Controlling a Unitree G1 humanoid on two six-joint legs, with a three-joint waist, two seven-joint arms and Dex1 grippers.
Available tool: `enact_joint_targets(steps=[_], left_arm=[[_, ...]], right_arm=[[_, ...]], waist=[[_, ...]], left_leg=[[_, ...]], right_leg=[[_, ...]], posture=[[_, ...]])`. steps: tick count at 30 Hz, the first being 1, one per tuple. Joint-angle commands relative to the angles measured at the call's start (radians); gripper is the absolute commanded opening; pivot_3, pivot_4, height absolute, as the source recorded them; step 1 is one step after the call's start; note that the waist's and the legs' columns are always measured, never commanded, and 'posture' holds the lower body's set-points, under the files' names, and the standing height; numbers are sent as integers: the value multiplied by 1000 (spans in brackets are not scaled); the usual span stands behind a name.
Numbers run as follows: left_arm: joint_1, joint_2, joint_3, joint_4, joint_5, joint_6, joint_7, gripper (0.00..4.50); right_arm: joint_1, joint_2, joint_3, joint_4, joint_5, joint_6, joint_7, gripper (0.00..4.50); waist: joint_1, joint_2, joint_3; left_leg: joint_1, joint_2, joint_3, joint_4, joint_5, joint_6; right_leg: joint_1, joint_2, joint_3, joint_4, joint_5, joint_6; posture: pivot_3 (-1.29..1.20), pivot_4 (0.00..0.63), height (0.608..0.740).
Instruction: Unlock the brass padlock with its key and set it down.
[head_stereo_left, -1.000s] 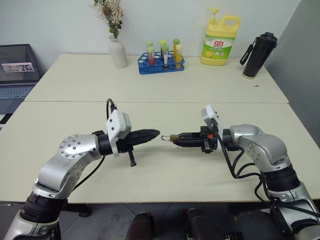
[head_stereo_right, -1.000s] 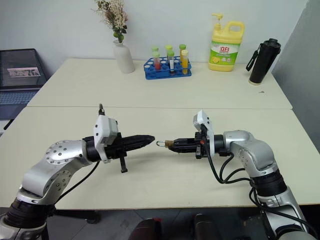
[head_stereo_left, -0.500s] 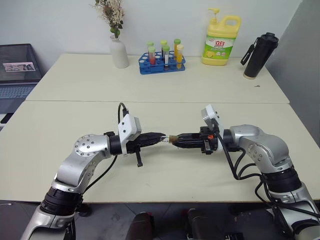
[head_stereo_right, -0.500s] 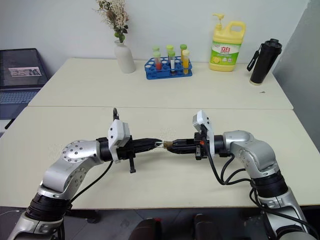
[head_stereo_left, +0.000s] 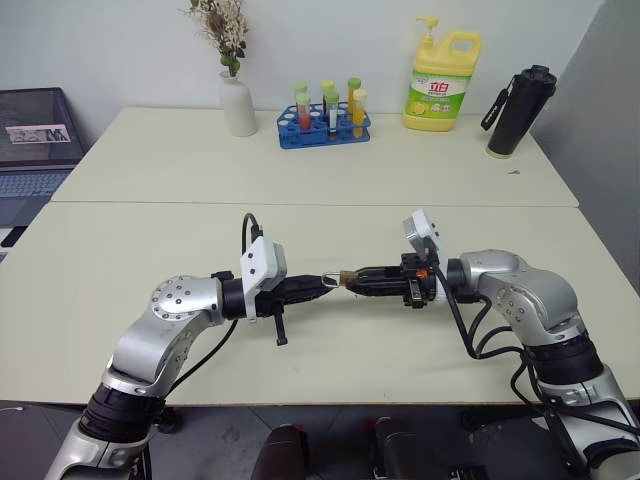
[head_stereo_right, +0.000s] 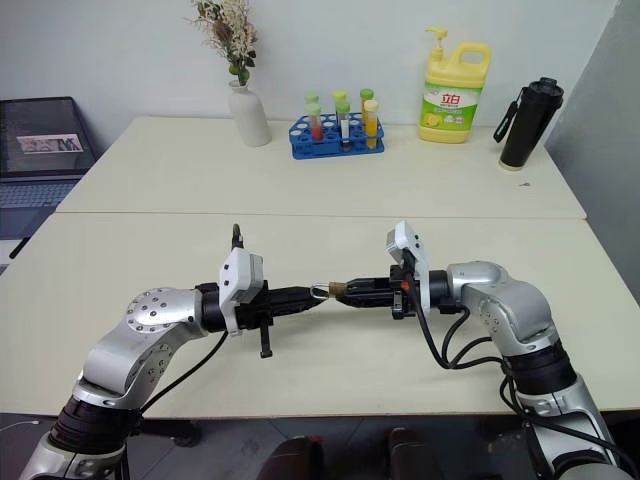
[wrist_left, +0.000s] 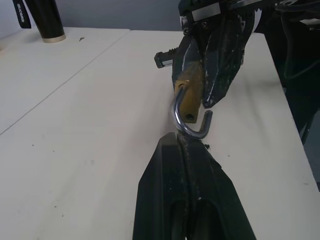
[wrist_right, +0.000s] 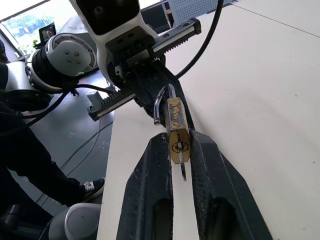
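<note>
My right gripper (head_stereo_left: 351, 281) hangs level over the table, shut on the brass padlock (wrist_right: 175, 120), whose body is pinched between its fingers (wrist_right: 150, 190). The silver shackle (wrist_left: 186, 127) swings out as an open hook, one end free, pointing at my left gripper (head_stereo_left: 327, 285). That gripper is shut, with its tips (wrist_left: 170, 150) right against the shackle's bend; I cannot tell whether they pinch it. A thin silvery sliver (wrist_right: 183, 171) at the keyhole end looks like the key.
Along the far side of the cream table (head_stereo_left: 150, 250) stand a white vase (head_stereo_left: 237, 102), a blue test-tube rack (head_stereo_left: 322, 128), a yellow detergent bottle (head_stereo_left: 441, 80) and a black bottle (head_stereo_left: 517, 110). A laptop (head_stereo_left: 35, 150) sits at the left. A person's shoe (wrist_right: 90, 187) shows beside the table.
My left gripper has travelled right, closing the gap until its tips meet the shackle. The right gripper and padlock have stayed put.
</note>
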Motion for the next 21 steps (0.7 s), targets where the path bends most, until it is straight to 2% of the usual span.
enact_joint_targets(steps=[1, 17, 21], left_arm=[[6, 11, 47, -98, -56, 41, 6, 0], [-2, 16, 122, -189, -165, 176, 52, 0], [-2, 21, 115, -166, -143, 158, 49, 0]], right_arm=[[-2, -10, -9, -11, -4, -17, 6, 169], [-2, -8, 3, 13, -33, -28, 28, 169], [0, -6, 5, 12, -33, -29, 31, 169]], waist=[[0, 0, 0], [0, 0, 0], [0, 0, 0]], left_leg=[[0, 0, 0, 0, 0, 0], [0, 0, 0, 0, 0, 0], [0, 0, 0, 0, 0, 0]], right_leg=[[0, 0, 0, 0, 0, 0], [0, 0, 0, 0, -1, 1], [0, 0, 0, 0, -1, 1]], posture=[[0, 150, 740], [0, 150, 740], [0, 150, 740]])
